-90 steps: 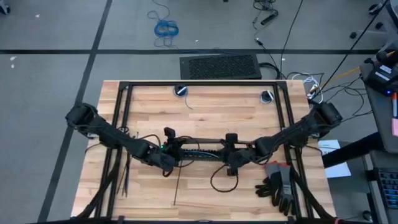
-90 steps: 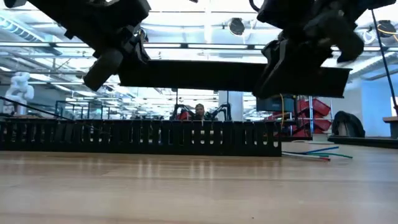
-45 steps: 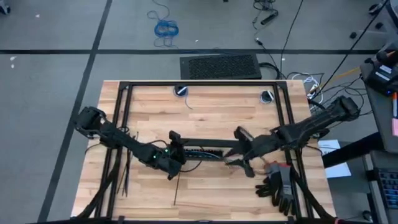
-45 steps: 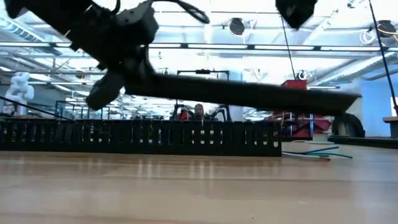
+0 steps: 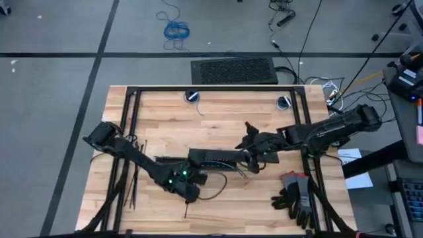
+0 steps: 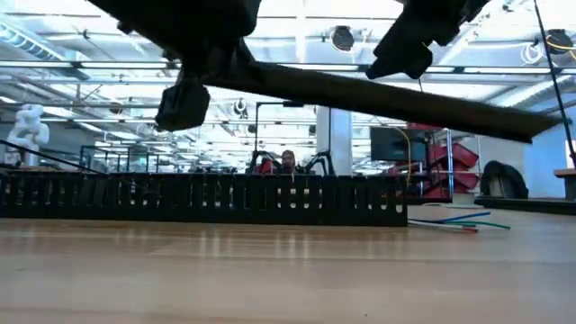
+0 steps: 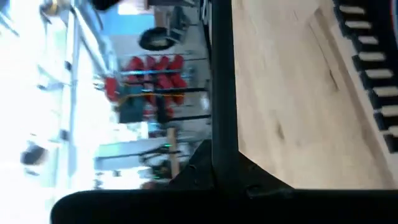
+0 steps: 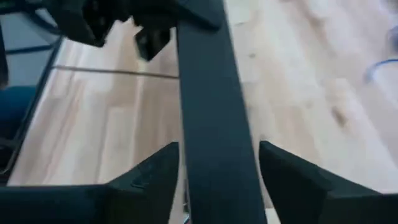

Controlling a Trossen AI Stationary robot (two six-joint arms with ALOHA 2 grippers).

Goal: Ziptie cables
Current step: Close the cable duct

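A long flat black bar (image 6: 360, 94) hangs above the table between my two arms. My left gripper (image 5: 197, 173) is shut on its left end. My right gripper (image 5: 250, 155) is open at the bar's right part, with one finger (image 8: 149, 177) on each side of the bar (image 8: 211, 124); I cannot tell whether they touch it. The cables (image 5: 215, 158) lie under the bar along a black slotted duct (image 6: 207, 202), and their splayed ends (image 6: 459, 221) rest on the wood. Thin dark zipties (image 5: 132, 188) lie flat at the table's left. My left gripper holds the black bar by its left end (image 6: 216, 70), coming level from the table's left. The bar (image 7: 224, 112) runs straight on from the fingers, edge up. It hangs clear of the table, its right end lower. The gripper's own body hides the pads.
Black gloves (image 5: 294, 198) lie at the near right corner. A black frame rail (image 5: 211, 88) runs around the tabletop, with two round fittings (image 5: 192, 96) at the far side. One more thin strip (image 5: 187, 203) lies near the front edge. Bare wood shows in front of the duct.
My right gripper has come off the bar, gone up and toward the right edge, then returned to the bar a little farther back. My left gripper has shifted toward the near edge. The bar, level before, now slants with its right end lower.
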